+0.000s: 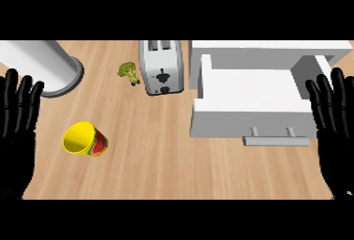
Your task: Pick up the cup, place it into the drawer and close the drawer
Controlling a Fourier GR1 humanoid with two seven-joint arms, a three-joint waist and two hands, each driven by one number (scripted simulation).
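A yellow cup (84, 139) with a red and green pattern stands upright on the wooden counter at the lower left, its mouth facing up. The white drawer (207, 108) stands pulled open at the right, nothing inside it, with a grey handle (275, 138) on its front. My left hand (17, 122) rests open at the left edge, fingers up, a short way left of the cup. At the right edge my right hand (333, 117) rests open, fingers up, beside the drawer's right side.
A silver toaster (163, 66) stands at the back centre, with a small broccoli (129, 72) to its left. A large white cylinder (43, 65) occupies the back left corner. The white cabinet (269, 49) backs the drawer.
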